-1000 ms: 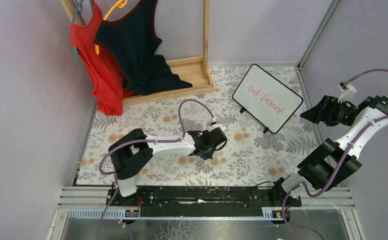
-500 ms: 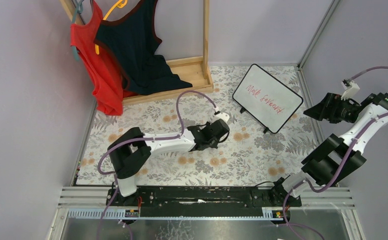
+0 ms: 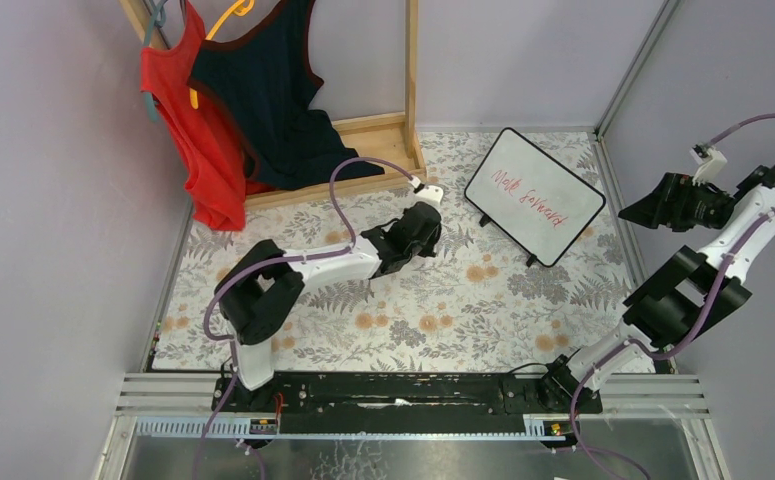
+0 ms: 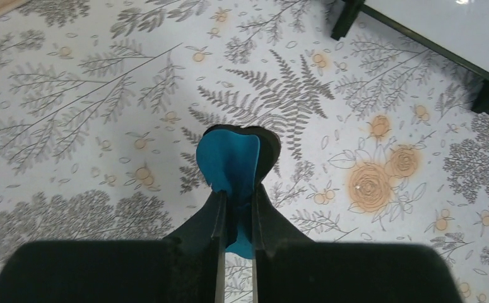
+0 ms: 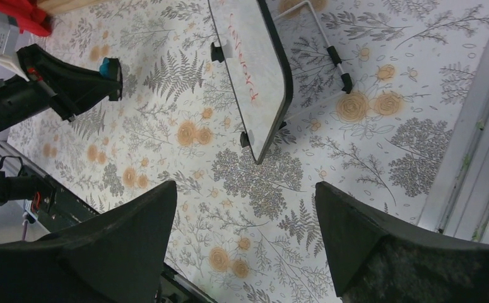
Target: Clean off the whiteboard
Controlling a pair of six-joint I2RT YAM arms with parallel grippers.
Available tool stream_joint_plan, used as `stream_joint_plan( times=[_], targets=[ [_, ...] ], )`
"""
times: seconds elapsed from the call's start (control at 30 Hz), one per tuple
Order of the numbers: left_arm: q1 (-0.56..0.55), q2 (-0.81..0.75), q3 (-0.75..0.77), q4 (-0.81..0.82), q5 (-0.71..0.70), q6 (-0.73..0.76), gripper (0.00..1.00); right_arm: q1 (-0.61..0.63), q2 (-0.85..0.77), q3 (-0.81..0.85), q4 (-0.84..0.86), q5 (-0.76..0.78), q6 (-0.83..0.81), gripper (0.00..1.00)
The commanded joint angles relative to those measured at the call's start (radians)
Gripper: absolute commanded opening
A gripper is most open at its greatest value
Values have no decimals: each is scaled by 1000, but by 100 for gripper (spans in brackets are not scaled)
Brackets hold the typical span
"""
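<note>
The whiteboard [image 3: 534,195] stands tilted on black feet at the back right of the floral table, red handwriting on its face. It also shows in the right wrist view [image 5: 253,69] and, as a corner, in the left wrist view [image 4: 443,25]. My left gripper [image 3: 425,228] is shut on a small blue eraser [image 4: 228,165], held above the table left of the board and apart from it. The eraser shows as a blue tip in the right wrist view [image 5: 107,67]. My right gripper [image 3: 635,212] is open and empty, raised beside the right wall, right of the board.
A wooden rack [image 3: 383,140] with a red top [image 3: 193,130] and a dark top [image 3: 273,100] stands at the back left. Lilac walls close in the left, back and right sides. A metal rail [image 3: 413,390] runs along the near edge.
My left arm has stretched away from its base, carrying the eraser up and toward the whiteboard. My right arm has drawn back toward the right wall.
</note>
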Motion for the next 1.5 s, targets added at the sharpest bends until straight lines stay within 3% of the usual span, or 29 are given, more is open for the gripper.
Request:
stream_joint_plan(
  times=[0.0, 0.2, 0.43, 0.67, 1.47],
  targets=[
    [-8, 43, 48, 121, 53, 27, 0, 40, 28, 29, -37, -10, -77, 87],
    [-9, 73, 77, 139, 75, 30, 0, 108, 70, 20, -15, 9, -83, 85],
    [-9, 70, 72, 160, 94, 29, 0, 146, 78, -45, 160, 33, 2, 83],
    [-8, 73, 74, 162, 97, 27, 0, 162, 102, -53, 230, 22, 45, 83],
    [-8, 115, 127, 128, 131, 25, 0, 244, 172, -48, 299, -45, 115, 70]
  ],
)
